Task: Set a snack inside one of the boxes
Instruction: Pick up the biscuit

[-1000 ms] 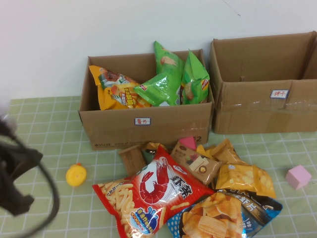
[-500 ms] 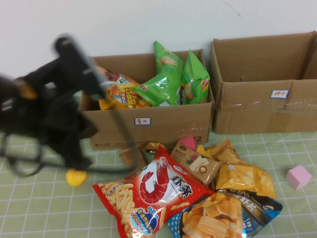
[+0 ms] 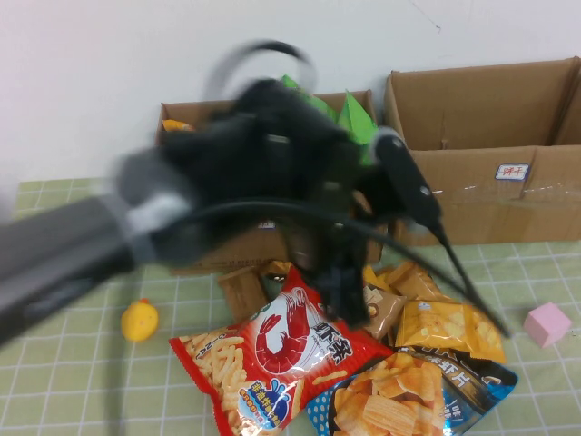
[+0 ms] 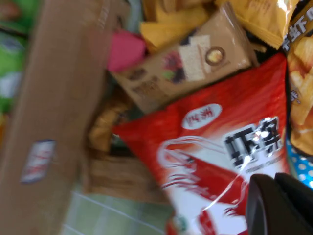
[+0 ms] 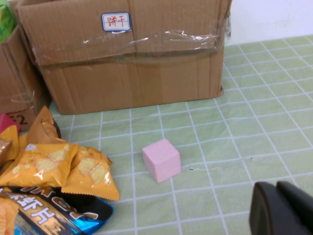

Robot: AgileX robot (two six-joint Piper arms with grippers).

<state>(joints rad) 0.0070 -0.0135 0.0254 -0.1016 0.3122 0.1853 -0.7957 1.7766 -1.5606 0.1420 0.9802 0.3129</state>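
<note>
Yellow-orange crinkly foil pouches (image 3: 449, 327), the snack to be moved, lie in the pile on the green checked surface (image 3: 73, 363). They are just in front of the wider brown cardboard carton with clear tape and a small blue-edged label (image 3: 472, 204), and none is inside it yet.

The left claw (image 3: 349, 304) hangs well above the pile, blurred. In its wrist view it sits above the big red shrimp-picture bag (image 4: 210, 161), beside a flat brown pouch (image 4: 190, 63). It is closed. The right claw (image 5: 281, 208) is above bare surface near a pink cube (image 5: 161, 160), facing the taped carton (image 5: 132, 63). It is closed too, and nothing shows in it.

The main risk is a wrong pick. The left claw is over the red bag and the brown pouch, not a yellow-orange one, so coming down from here would likely take the wrong packet.

The small pouches also overlap each other and the blue chips bag (image 3: 408, 400), so two may come up together, or slick foil may slip free.

The narrower carton with green bags (image 3: 209, 254) stands close behind the arm. A short carry could drop the snack there, and the trailing cable could drag packets about.
</note>
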